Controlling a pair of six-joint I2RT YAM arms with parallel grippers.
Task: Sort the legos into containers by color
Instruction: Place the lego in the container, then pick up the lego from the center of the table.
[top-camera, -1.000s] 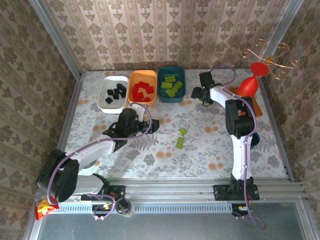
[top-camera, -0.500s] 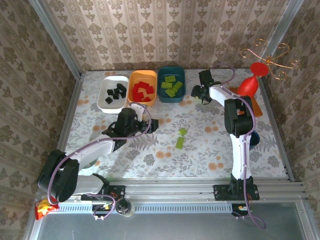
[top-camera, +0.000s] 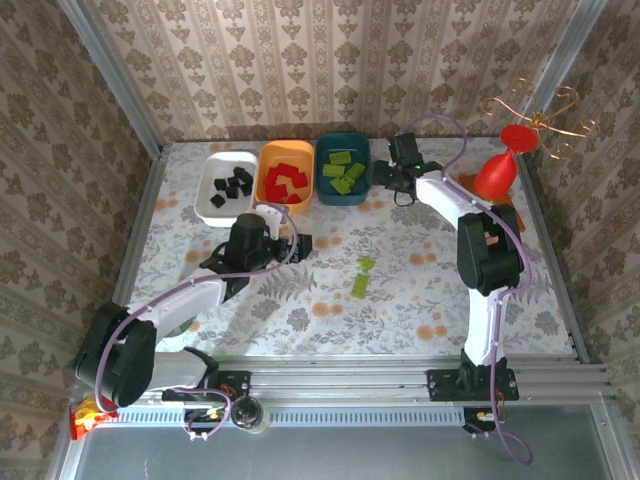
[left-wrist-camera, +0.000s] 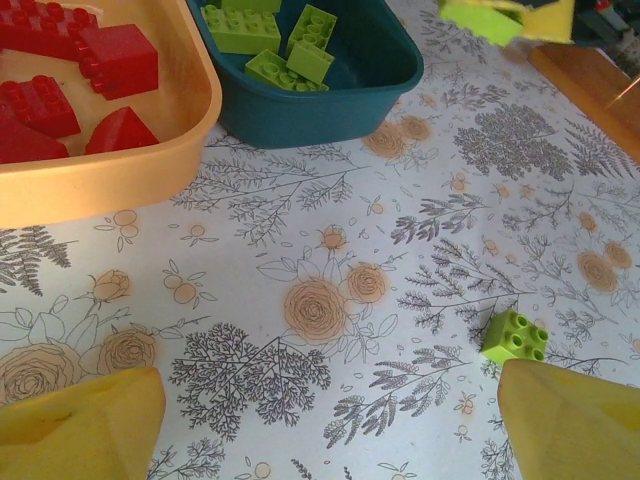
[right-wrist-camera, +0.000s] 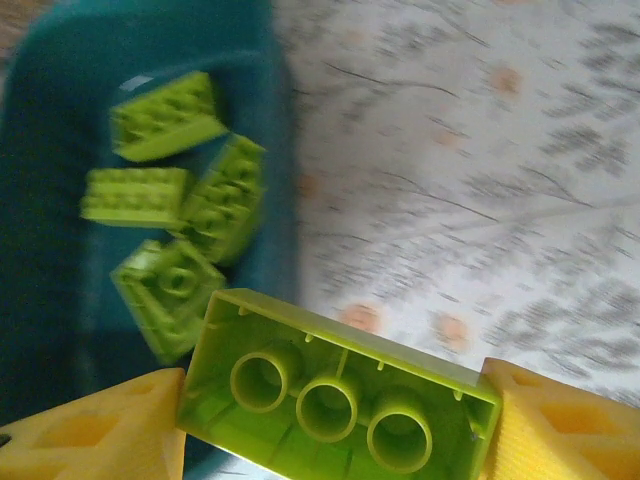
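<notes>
The right hand (right-wrist-camera: 335, 428) is closed on a lime brick (right-wrist-camera: 340, 385), clamping it by its short ends, with the hollow underside and its three tubes facing the wrist camera. The brick hangs over the right rim of the teal tray (right-wrist-camera: 50, 320), partly above the tray and partly above the desk (top-camera: 420, 300). Five more lime pieces (right-wrist-camera: 135, 195) lie in that tray.

From above, this hand (top-camera: 385, 175) sits just beside the teal tray (top-camera: 343, 138). That tray is last in a back row, with the orange tray (top-camera: 285, 147) touching it in the middle and the white tray (top-camera: 228, 155) on the left. Red bricks (top-camera: 285, 180) lie in the orange tray and black bricks (top-camera: 232, 186) in the white.

The left hand (left-wrist-camera: 320, 440) is open and empty above bare desk, near the front of the orange tray. A small lime cube (left-wrist-camera: 515, 336) lies on the desk just ahead of its right finger. A flat lime piece (top-camera: 358, 286) lies close beside that cube.
</notes>
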